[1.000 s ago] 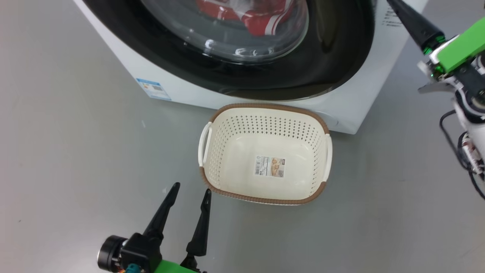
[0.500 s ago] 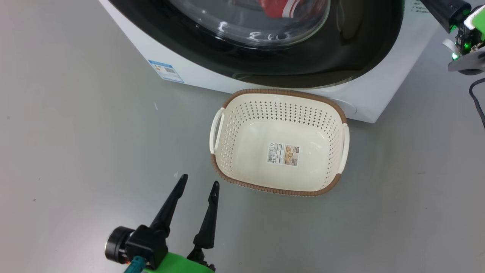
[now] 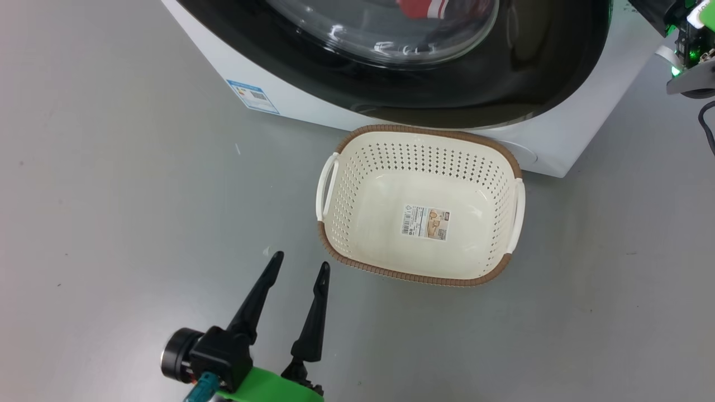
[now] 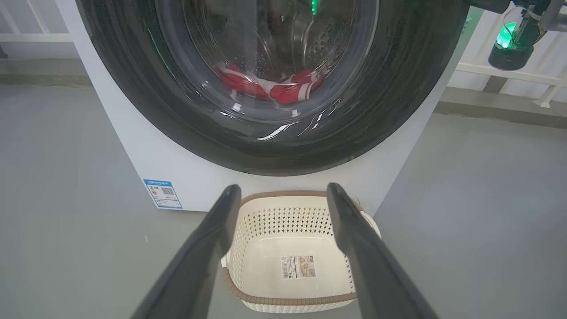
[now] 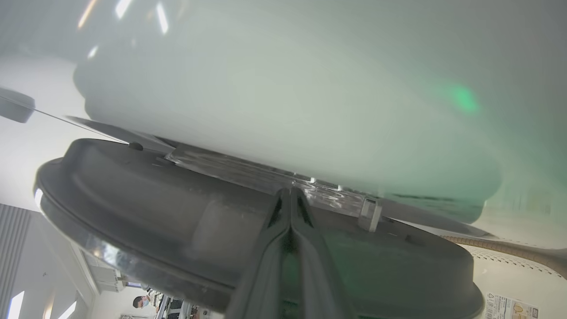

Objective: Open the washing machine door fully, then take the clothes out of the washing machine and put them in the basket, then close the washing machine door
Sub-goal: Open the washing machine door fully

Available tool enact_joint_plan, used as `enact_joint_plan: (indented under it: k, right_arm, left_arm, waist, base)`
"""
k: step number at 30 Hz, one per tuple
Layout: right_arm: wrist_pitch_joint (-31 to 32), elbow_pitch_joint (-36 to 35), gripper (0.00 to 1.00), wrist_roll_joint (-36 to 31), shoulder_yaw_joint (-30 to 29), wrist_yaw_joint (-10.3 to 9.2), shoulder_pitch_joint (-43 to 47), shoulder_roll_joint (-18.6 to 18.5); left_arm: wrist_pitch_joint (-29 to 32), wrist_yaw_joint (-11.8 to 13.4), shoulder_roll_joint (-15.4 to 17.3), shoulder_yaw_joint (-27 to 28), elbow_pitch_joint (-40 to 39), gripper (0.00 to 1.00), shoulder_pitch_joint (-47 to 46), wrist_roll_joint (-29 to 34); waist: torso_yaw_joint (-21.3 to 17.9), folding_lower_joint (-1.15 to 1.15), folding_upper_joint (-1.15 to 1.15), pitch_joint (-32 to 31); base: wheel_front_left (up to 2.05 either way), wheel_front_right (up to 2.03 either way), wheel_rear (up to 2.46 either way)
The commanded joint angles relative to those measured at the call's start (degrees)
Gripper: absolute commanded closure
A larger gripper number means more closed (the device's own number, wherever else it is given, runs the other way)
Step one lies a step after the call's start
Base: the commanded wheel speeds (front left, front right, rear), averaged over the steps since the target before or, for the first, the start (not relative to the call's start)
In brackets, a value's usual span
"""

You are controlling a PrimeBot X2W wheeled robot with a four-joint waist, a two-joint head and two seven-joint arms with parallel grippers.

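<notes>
Camera position, not the scene, has changed since the earlier frame: the head has swung, so machine and basket sit further right in its view. Neither has shifted on the floor [image 3: 111,195], and both arms keep about the same station against them.

Left gripper [image 3: 300,259]: released, fingers spread wide, holding nothing, hanging near the basket's near-left corner.

Right gripper [image 5: 290,191]: clenched on nothing, fingers pressed together into a single wedge. Its tips lie at the seam where the dark rim of the washing machine door [image 3: 503,84] meets the white front of the washing machine [image 3: 313,106], at the machine's right side.

Governing relation: the door edge lies straight ahead of the right tips, and the seam runs across the fingers' long axis. The right arm is much the nearer. The door appears closed or barely ajar, so opening it is judged the step in hand.

Containers:
- Drum: holds the clothes [image 4: 270,86], heaped low behind the glass.
- Basket [image 3: 424,131]: on the floor just before the machine, below the door; contains only its label sticker [image 3: 425,221].
</notes>
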Motion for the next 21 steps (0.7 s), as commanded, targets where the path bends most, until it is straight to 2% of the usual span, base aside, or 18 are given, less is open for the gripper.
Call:
enact_joint_plan:
  k: [1,10,21]
  right_arm:
    - [0.6,-1.6,1.00,-0.4,0.7,0.39,-0.3,1.2]
    - [4.0,-3.2,1.00,-0.5,1.6,0.39,3.9,2.3]
    - [5.0,-7.5,1.00,-1.2,2.4,0.39,11.1,4.7]
  left_arm:
    - [-0.7,0.4,0.6,1.5,-1.2,0.00,-0.8,-0.3]
    - [-0.7,0.4,0.6,1.9,-0.8,0.00,0.1,0.2]
    - [-0.7,0.1,0.6,2.4,-0.2,0.00,1.8,0.7]
  waist:
    - [0.0,0.00,0.00,-0.1]
    - [-0.7,0.00,0.00,-2.3]
    - [-1.1,0.00,0.00,-6.1]
  base:
    - [0.00,0.00,0.00]
    - [0.00,0.00,0.00]
    - [0.00,0.00,0.00]
